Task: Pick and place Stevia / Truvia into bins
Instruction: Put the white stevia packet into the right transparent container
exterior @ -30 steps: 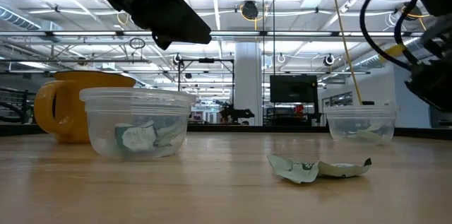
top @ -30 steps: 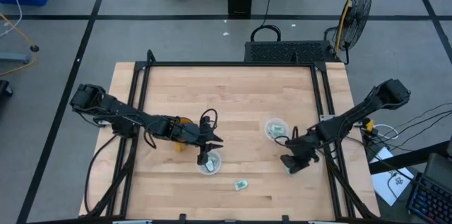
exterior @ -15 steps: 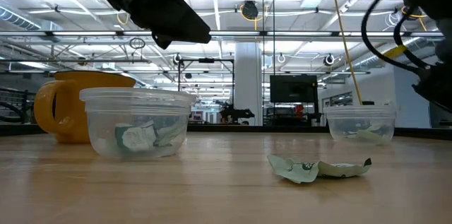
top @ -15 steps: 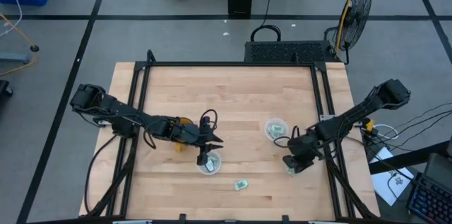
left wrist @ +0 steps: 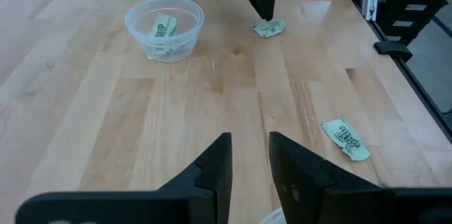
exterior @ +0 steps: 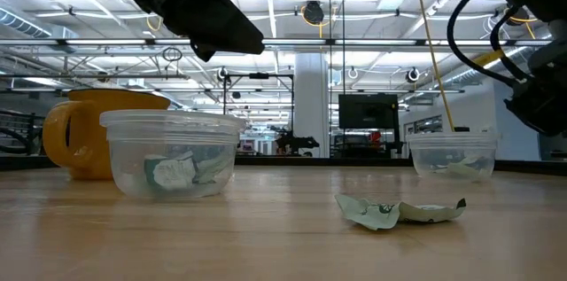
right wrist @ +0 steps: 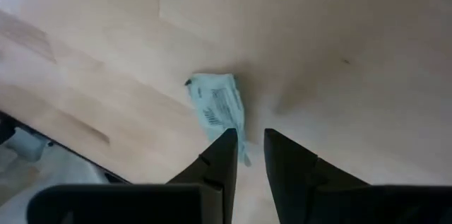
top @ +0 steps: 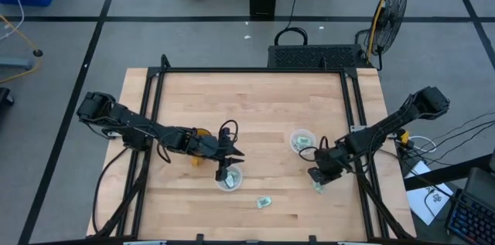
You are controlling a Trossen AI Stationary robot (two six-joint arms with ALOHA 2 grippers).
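My left gripper point(top: 227, 169) point(left wrist: 249, 146) hovers just above the near clear cup point(top: 230, 178) point(exterior: 173, 152), which holds crumpled green-white sachets; its fingers stand a narrow gap apart. My right gripper point(top: 319, 175) point(right wrist: 246, 139) points down over one sachet point(right wrist: 219, 107) point(top: 318, 188) that lies flat on the wood by the table's right rail. Its fingers are also slightly apart and above the sachet. Another sachet point(top: 264, 202) point(exterior: 399, 212) point(left wrist: 346, 139) lies crumpled near the front edge. The second cup point(top: 302, 141) point(left wrist: 164, 27) point(exterior: 452, 155) holds sachets too.
An amber-orange mug point(top: 199, 132) point(exterior: 80, 135) stands just behind the left arm's wrist, beside the near cup. A black frame rail point(top: 362, 175) runs along the table's right side close to the right gripper. Bare wood point(top: 255, 106) stretches across the far half.
My right gripper has shifted a little toward the far edge, and the sachet under it now shows on the wood at its near side.
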